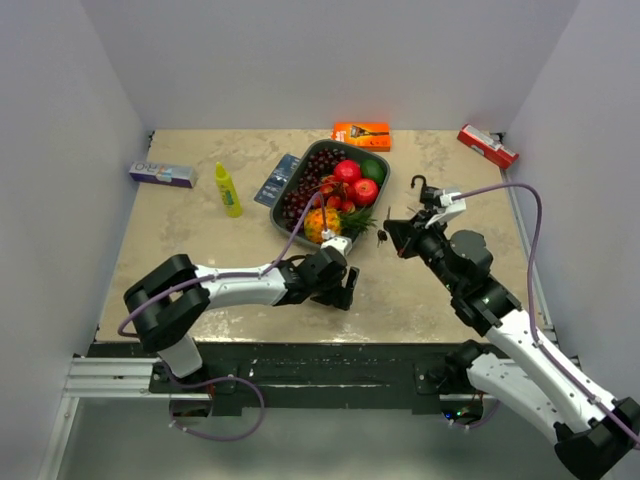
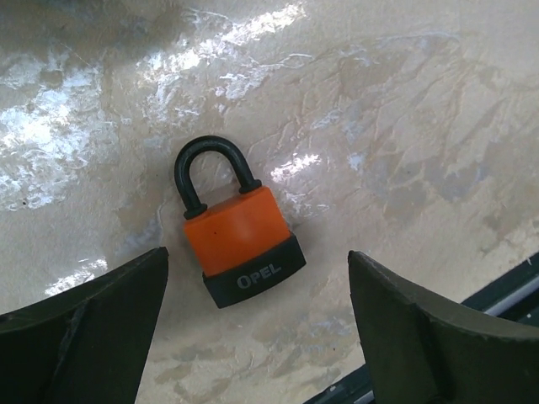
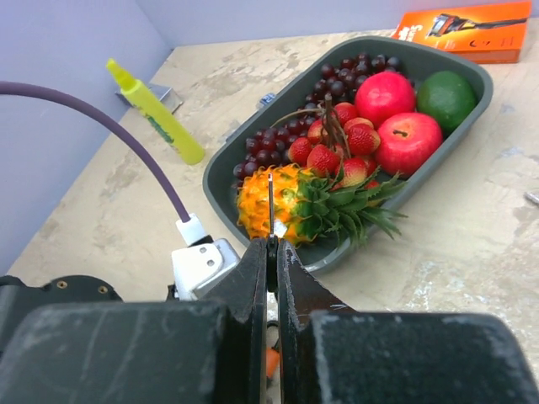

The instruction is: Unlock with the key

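The padlock (image 2: 240, 236) lies flat on the marbled, glossy beige table (image 2: 404, 126). It has an orange body, a black rubbery base and a curved black shackle pointing to 11 o'clock. The left claw (image 2: 257, 278) hangs spread wide over it, its dark fingers (image 2: 84, 337) at 9 and 3 o'clock, gripping nothing. The table's near edge shows at 5 o'clock (little room there). The right claw (image 3: 271, 248) is pinched tight on the key (image 3: 269, 198), a thin metal sliver, with the grey fruit tray (image 3: 223, 168) at 12 o'clock.

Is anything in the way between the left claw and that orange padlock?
Nothing visible. The orange padlock with a black shackle lies flat on the beige marbled table, between the open left gripper's fingers, with only bare tabletop on either side.
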Robot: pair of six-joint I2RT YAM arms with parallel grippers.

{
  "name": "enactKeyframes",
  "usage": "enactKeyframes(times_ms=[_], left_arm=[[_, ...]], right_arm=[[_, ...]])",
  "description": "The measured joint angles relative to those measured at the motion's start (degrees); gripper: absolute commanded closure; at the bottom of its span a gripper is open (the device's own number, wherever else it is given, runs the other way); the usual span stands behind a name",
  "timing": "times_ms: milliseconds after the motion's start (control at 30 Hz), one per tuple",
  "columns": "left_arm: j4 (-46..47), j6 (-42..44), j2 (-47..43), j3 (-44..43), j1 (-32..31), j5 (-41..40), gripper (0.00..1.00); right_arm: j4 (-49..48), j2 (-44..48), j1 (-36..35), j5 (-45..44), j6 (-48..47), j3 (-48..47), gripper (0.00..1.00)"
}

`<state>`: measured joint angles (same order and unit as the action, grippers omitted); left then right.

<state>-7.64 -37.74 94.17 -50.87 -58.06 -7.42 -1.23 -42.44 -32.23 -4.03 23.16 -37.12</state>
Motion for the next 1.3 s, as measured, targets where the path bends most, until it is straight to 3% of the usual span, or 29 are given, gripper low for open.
enactKeyframes(times_ms=[167, 400, 667, 867, 967, 1067, 1300], left_arm=[[-4.33, -1.25, 3.54, -3.87, -1.31, -3.21, 0.09], [-10.51, -1.68, 10.99, -13.31, -4.39, -8.37, 0.20], [-14.80, -1.97, 12.00, -14.62, -5.75, -12.55, 0.27], [-15.93, -2.14, 12.07, -14.62, -5.88, -13.60, 0.54], [-15.76, -2.05, 12.09, -14.60, -5.90, -13.44, 0.81], [-15.23, -1.60, 12.11, -14.56, -5.88, -13.16, 1.00], [-12.59, -0.63, 11.76, -14.01, -5.38, -11.58, 1.00]], right_arm=[[1.25, 2.69, 0.00, -1.46, -1.16, 0.00, 1.00], [3.98, 4.22, 0.00, -3.61, -2.62, -0.04, 1.00], [5.16, 4.35, 0.00, -4.00, -3.19, -0.17, 1.00], [5.29, 4.35, 0.00, -4.07, -3.19, -0.17, 1.00], [5.60, 4.33, 0.00, -4.17, -3.19, -0.17, 1.00], [5.97, 4.33, 0.00, -4.20, -3.19, -0.17, 1.00], [6.97, 4.35, 0.00, -4.20, -3.19, -0.26, 1.00]])
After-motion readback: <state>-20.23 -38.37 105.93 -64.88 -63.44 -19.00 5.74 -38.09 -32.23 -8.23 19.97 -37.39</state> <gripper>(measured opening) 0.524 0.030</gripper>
